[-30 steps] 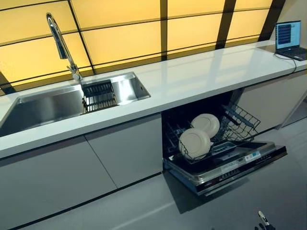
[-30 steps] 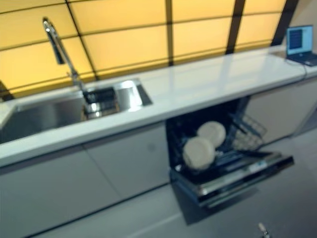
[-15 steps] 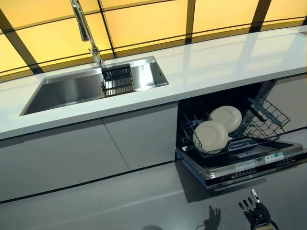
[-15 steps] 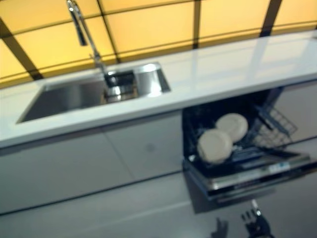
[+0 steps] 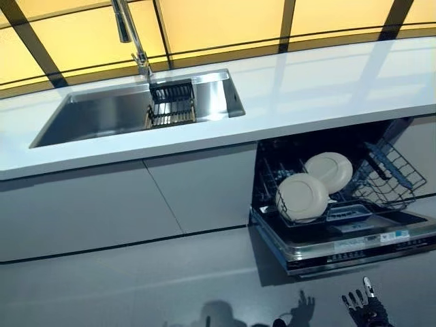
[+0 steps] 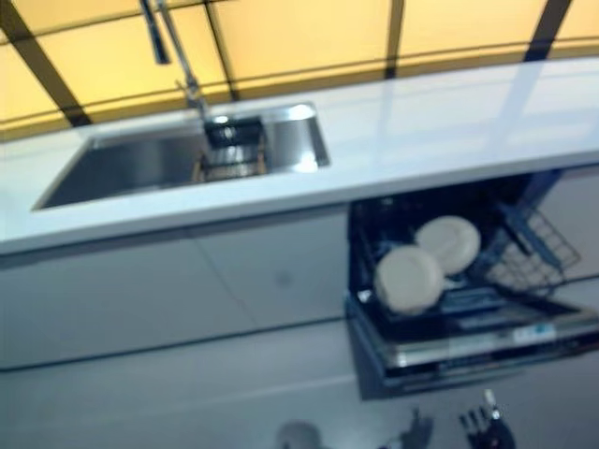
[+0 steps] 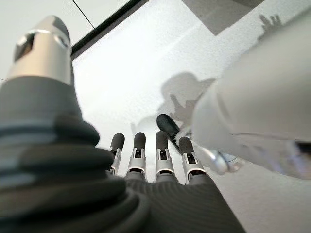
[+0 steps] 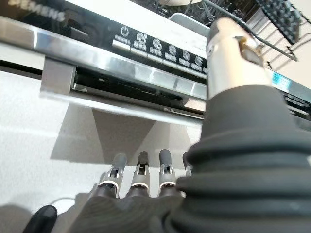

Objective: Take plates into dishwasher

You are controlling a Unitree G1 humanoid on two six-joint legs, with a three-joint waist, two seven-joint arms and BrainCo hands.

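Two white plates stand on edge in the lower rack [image 5: 381, 178] of the open dishwasher, one in front [image 5: 302, 196] and one behind it [image 5: 329, 171]. The dishwasher door [image 5: 354, 242] hangs folded down over the floor. My right hand [image 5: 364, 310] hangs low in front of that door, fingers [image 8: 141, 177] straight and empty, with the door's control strip [image 8: 160, 46] just past them. My left hand [image 7: 139, 155] shows only in its own wrist view, fingers straight over the grey floor, holding nothing.
A white counter [image 5: 320, 82] runs above the dishwasher. A steel sink [image 5: 116, 112] with a tall tap [image 5: 129, 27] and a small drain rack [image 5: 170, 109] lies at its left. Grey cabinet fronts [image 5: 122, 204] stand under the sink.
The whole picture has shifted, so the camera moved. Plates and dishwasher stay as they were. More of my right hand shows at the lower right than a second ago.
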